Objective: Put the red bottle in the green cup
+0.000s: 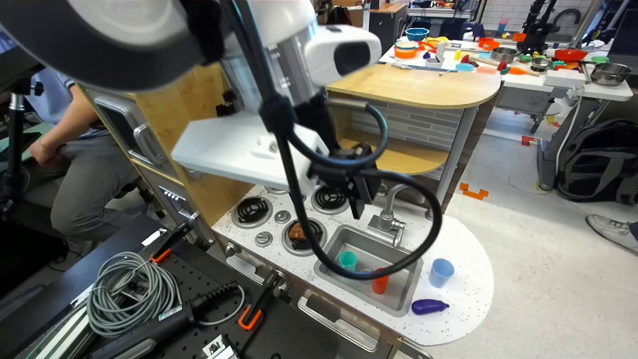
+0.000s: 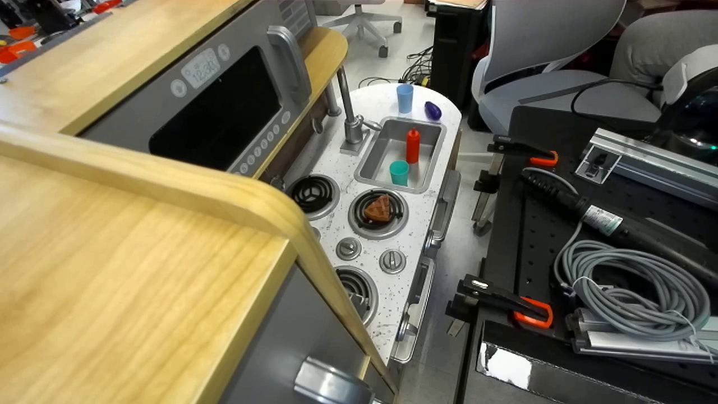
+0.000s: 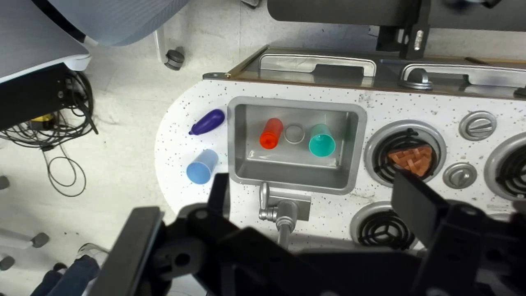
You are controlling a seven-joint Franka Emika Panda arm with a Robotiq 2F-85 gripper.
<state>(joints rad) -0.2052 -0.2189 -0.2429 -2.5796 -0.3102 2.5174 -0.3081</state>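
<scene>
PLACE: robotics lab | SIGNS: robot arm (image 1: 291, 17); play kitchen (image 1: 461, 314); perforated black bench (image 2: 535, 224); coiled cable (image 1: 102, 304)

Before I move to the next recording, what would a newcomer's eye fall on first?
Probably the bright red bottle, standing in the gray sink with the teal-green cup. In an exterior view the white robot arm looms across the upper left, and a purple toy eggplant lies on the white counter beside the sink.
</scene>
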